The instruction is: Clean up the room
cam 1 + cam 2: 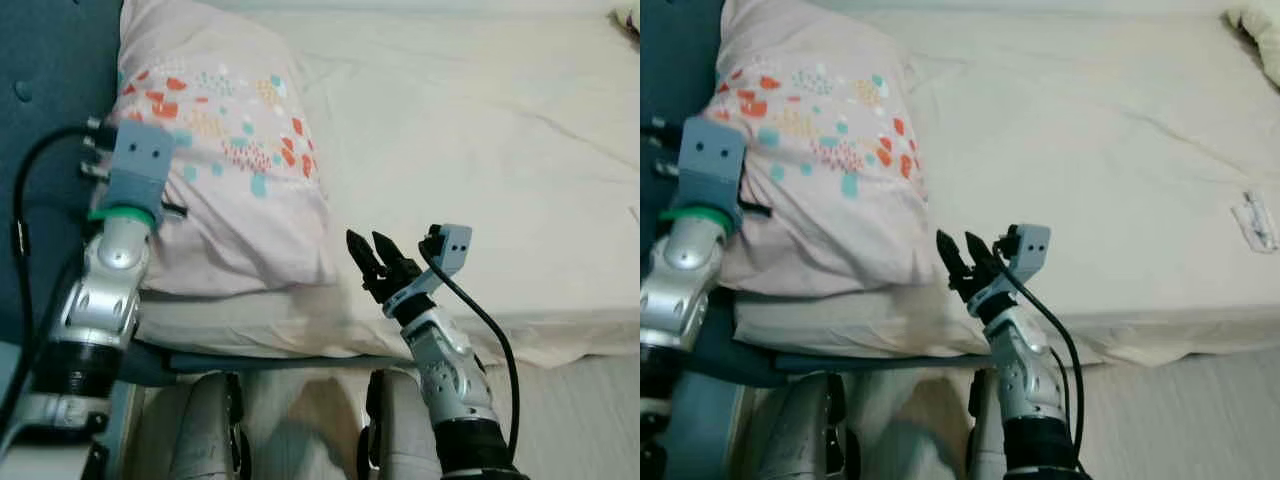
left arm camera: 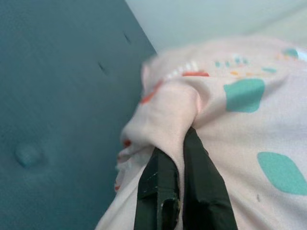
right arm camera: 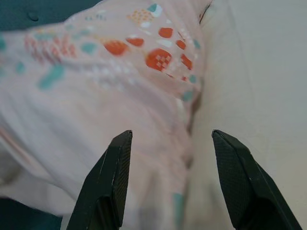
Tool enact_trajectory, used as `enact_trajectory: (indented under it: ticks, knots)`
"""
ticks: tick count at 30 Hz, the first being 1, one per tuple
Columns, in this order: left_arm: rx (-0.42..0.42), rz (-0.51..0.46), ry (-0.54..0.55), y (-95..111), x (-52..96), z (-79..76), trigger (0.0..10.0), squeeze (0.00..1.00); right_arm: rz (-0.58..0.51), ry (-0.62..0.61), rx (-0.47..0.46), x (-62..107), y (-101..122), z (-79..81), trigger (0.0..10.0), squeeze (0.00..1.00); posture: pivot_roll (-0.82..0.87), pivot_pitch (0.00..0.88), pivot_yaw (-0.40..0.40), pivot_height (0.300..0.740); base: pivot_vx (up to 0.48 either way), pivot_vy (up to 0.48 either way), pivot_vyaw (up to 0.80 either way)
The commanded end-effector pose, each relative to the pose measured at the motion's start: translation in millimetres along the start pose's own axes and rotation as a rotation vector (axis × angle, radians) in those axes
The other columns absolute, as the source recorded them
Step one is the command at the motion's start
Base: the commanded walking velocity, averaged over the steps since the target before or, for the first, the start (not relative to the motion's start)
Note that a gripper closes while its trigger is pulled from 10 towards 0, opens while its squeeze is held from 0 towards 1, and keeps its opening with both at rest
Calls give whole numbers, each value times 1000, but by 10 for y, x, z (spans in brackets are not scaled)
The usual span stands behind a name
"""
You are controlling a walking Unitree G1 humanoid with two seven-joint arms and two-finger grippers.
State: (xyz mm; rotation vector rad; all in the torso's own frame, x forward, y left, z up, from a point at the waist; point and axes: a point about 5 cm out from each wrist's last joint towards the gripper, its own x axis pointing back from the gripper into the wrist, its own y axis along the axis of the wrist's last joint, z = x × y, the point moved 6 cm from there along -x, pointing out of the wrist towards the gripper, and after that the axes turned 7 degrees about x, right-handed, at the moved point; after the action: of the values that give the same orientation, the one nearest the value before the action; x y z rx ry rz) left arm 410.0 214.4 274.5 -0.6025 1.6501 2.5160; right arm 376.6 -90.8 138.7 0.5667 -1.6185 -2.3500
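Observation:
A pale pink pillow (image 1: 225,140) with orange and teal spots lies at the head of the bed, against the teal headboard (image 1: 45,70). My left gripper (image 2: 180,143) is shut on a fold of the pillow's cloth at the middle of its left edge; in the left eye view only its wrist (image 1: 140,165) shows there. My right gripper (image 1: 372,250) stands open just off the pillow's near right corner, above the mattress edge. Between its fingers (image 3: 112,172) the right wrist view looks onto the pillow (image 3: 96,96).
The cream sheet (image 1: 480,150) covers the wide mattress to the right. A small white tag (image 1: 1252,218) lies on the sheet near the right edge. A light cloth (image 1: 1255,25) sits at the far right corner. Pale floor (image 1: 590,420) runs below the bed's near edge.

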Motion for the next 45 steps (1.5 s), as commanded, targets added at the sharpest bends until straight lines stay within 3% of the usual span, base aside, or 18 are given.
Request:
enact_trajectory:
  ticks: [1, 2, 5, 9, 14, 16, 17, 20, 28, 29, 30, 31, 34, 35, 36, 42, 44, 45]
  knots:
    - [-95, -102, 75, 271, -51, 187, 0, 0, 16, -8, -10, 16, -62, 0, 10000, 0, 41, 165, 58, 595, 0, 0, 0]
    - [-144, -151, 120, 408, -74, 303, 0, 0, 15, -10, -9, 21, -60, -12, 10000, 0, 44, 165, 58, 595, 0, 0, 0]
    - [-179, -187, 151, 497, -76, 374, 0, 0, 15, -13, -8, 26, -59, -21, 10000, 0, 44, 165, 58, 595, 0, 0, 0]
    - [-283, -226, 130, 553, -57, 365, 0, 0, 18, -16, -7, 27, -63, -31, 10000, 0, 45, 163, 60, 595, 0, 0, 0]
    - [-372, -160, 65, 222, 45, 245, 0, 0, 16, -17, -8, 17, -58, -31, 10000, 0, 43, 164, 62, 595, 0, 0, 0]
    - [-417, -9, -89, -226, 151, 37, 0, 0, 21, -20, -7, 26, -74, -39, 10000, 0, 46, 163, 59, 595, 0, 0, 0]
    - [-417, -9, -89, -226, 151, 37, 0, 0, 21, -20, -7, 26, -74, -39, 10000, 0, 46, 163, 59, 595, 0, 0, 0]
    - [-381, 179, -185, -723, 347, -125, 0, 0, 27, -21, -7, 25, -87, -45, 10000, 0, 47, 161, 57, 595, 0, 0, 0]
    - [-435, 209, -155, -856, 334, -121, 0, 0, 23, -17, -3, 4, -67, -37, 10000, 0, 39, 156, 55, 595, 0, 0, 0]
    - [-458, 205, -132, -848, 316, -86, 7490, 0, 22, -17, -1, 5, -63, -40, 10000, 0, 40, 156, 56, 595, 0, 0, 0]
    - [-458, 205, -132, -848, 316, -86, 7490, 0, 22, -17, -1, 5, -63, -40, 10000, 0, 40, 156, 56, 595, 0, 0, 0]
    - [-471, 193, -122, -831, 303, -67, 10000, 0, 22, -17, 0, 7, -61, -43, 10000, 0, 40, 156, 56, 595, 0, 0, 0]
    - [-479, 166, -88, -774, 279, -8, 10000, 0, 22, -18, 1, 9, -60, -46, 10000, 0, 37, 153, 57, 595, 0, 0, 0]
    - [-472, 122, -24, -658, 250, 111, 10000, 463, 22, -18, 2, 12, -61, -47, 10000, 0, 37, 151, 57, 595, 0, 0, 0]
    - [-458, 94, 10, -568, 237, 197, 10000, 1000, 22, -17, 2, 15, -63, -46, 10000, 0, 39, 149, 58, 595, 0, 0, 0]
    - [-414, 124, -36, -553, 314, 294, 10000, 1000, 27, -14, 2, 22, -83, -40, 10000, 0, 49, 145, 58, 595, 0, 0, 0]
    - [-279, 239, -133, -719, 465, 295, 10000, 1000, 32, -13, 3, 29, -100, -46, 10000, 0, 57, 141, 56, 595, 0, 0, 0]
    - [-279, 239, -133, -719, 465, 295, 10000, 1000, 32, -13, 3, 29, -100, -46, 10000, 0, 57, 141, 56, 595, 0, 0, 0]
